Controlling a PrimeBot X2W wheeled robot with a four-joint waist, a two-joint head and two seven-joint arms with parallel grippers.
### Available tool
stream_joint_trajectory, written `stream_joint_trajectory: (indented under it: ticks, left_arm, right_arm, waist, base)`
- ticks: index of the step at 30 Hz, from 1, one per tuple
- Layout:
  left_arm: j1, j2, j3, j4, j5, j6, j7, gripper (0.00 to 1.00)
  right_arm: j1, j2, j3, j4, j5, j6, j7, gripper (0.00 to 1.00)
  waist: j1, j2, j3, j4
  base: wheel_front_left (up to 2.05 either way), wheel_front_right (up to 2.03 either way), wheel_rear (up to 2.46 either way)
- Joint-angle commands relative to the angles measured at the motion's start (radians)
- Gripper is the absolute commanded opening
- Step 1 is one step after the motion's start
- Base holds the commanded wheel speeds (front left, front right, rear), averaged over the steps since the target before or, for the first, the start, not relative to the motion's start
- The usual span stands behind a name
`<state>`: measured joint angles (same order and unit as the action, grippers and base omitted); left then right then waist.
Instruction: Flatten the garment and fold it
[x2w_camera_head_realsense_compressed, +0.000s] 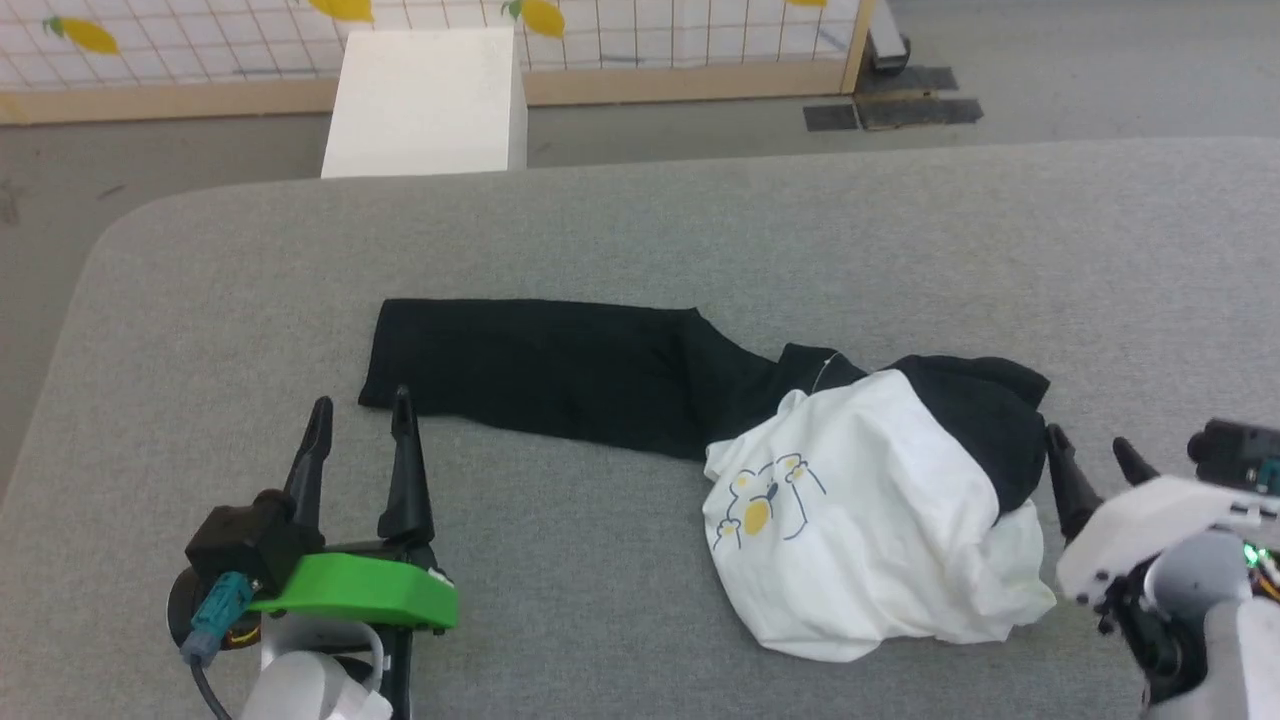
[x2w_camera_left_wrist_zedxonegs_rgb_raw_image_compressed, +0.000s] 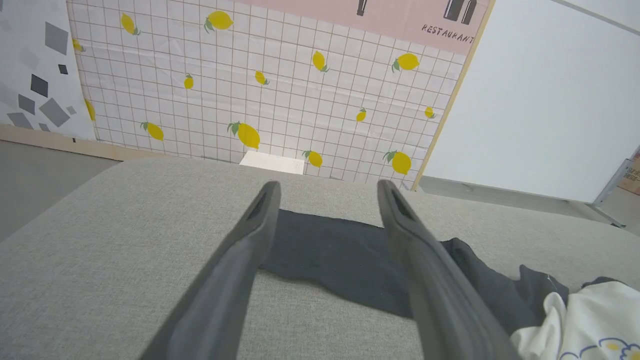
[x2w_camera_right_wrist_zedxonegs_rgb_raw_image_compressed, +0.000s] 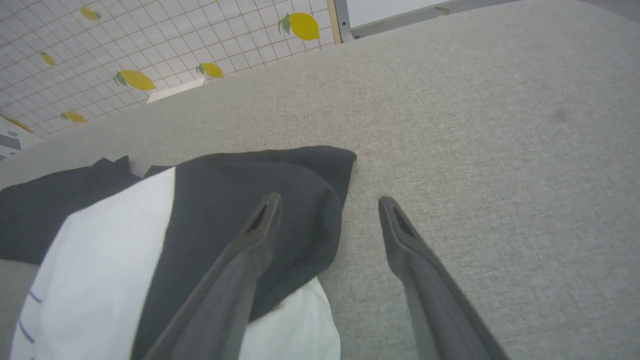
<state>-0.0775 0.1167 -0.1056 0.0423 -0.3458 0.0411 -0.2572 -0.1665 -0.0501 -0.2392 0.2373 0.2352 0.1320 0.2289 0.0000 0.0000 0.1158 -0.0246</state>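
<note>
Barely begun: the garment (x2w_camera_head_realsense_compressed: 860, 500) lies heaped centre-right, one sleeve (x2w_camera_head_realsense_compressed: 530, 365) flat, while left gripper (x2w_camera_head_realsense_compressed: 362, 402) and right gripper (x2w_camera_head_realsense_compressed: 1085, 440) hover empty, jaws apart.

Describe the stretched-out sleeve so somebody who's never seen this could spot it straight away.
On the grey table, find the crumpled white-bodied garment right of centre. A flat black strip, the stretched-out sleeve, runs left from it, ending near the left gripper. The other sleeve is bunched on the white body.

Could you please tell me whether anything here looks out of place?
Yes. The garment is heaped, not flat: its white body is bunched, one black sleeve lies stretched out leftward, the other is crumpled over the body.
</note>
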Motion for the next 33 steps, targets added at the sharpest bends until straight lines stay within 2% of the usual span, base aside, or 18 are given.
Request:
stream_joint_trajectory:
  ticks: [1, 5, 10, 11, 13, 18, 22, 25, 30, 33]
  left_arm:
    - [-0.003, -0.01, 0.007, 0.003, 0.012, -0.014, -0.004, 1.0]
    - [-0.025, -0.028, 0.02, 0.013, 0.038, -0.042, -0.004, 1.0]
    - [-0.044, -0.045, 0.035, 0.028, 0.057, -0.064, -0.004, 1.0]
    - [-0.046, -0.048, 0.038, 0.03, 0.061, -0.068, -0.004, 1.0]
    - [-0.048, -0.052, 0.042, 0.035, 0.066, -0.075, -0.004, 1.0]
    - [-0.042, -0.058, 0.054, 0.053, 0.077, -0.084, -0.004, 1.0]
    - [-0.029, -0.062, 0.063, 0.067, 0.082, -0.087, -0.004, 1.0]
    - [-0.019, -0.063, 0.065, 0.072, 0.084, -0.09, -0.004, 1.0]
    - [-0.01, -0.065, 0.063, 0.079, 0.084, -0.093, -0.005, 1.0]
    - [-0.008, -0.065, 0.059, 0.083, 0.083, -0.094, -0.005, 1.0]
  right_arm:
    - [-0.044, 0.0, -0.018, 0.029, -0.015, -0.001, 0.031, 1.0]
    - [-0.139, 0.0, -0.05, 0.12, -0.075, -0.001, 0.13, 1.0]
    - [-0.204, 0.0, -0.042, 0.213, -0.113, -0.001, 0.264, 1.0]
    - [-0.209, 0.0, -0.039, 0.223, -0.124, -0.001, 0.293, 0.74]
    - [-0.215, 0.0, -0.043, 0.224, -0.135, -0.001, 0.318, 0.0]
    - [-0.195, 0.0, -0.072, 0.167, -0.146, -0.001, 0.276, 0.0]
    - [-0.16, 0.0, -0.181, 0.069, -0.164, -0.001, 0.159, 0.0]
    - [-0.125, 0.0, -0.283, 0.012, -0.172, -0.001, 0.114, 0.0]
    - [-0.041, 0.0, -0.43, -0.014, -0.181, -0.001, 0.153, 0.0]
    - [0.007, 0.0, -0.467, 0.009, -0.166, -0.001, 0.198, 0.0]
  waist:
    - [0.0, 0.0, 0.026, 0.016]
    - [0.0, 0.0, 0.059, 0.033]
    - [0.0, 0.0, 0.086, 0.055]
    - [0.0, 0.0, 0.09, 0.059]
    - [0.0, 0.0, 0.092, 0.065]
    - [0.0, 0.0, 0.071, 0.066]
    - [0.0, 0.0, 0.032, 0.055]
    - [0.0, 0.0, 0.01, 0.042]
    - [0.0, 0.0, -0.013, 0.013]
    - [0.0, 0.0, -0.017, 0.0]
  base:
    - [0.0, 0.0, 0.0]
    - [0.0, 0.0, 0.0]
    - [0.0, 0.0, 0.0]
    - [0.0, 0.0, 0.0]
    - [0.0, 0.0, 0.0]
    - [0.0, 0.0, 0.0]
    - [0.0, 0.0, 0.0]
    - [0.0, 0.0, 0.0]
    - [0.0, 0.0, 0.0]
    - [0.0, 0.0, 0.0]
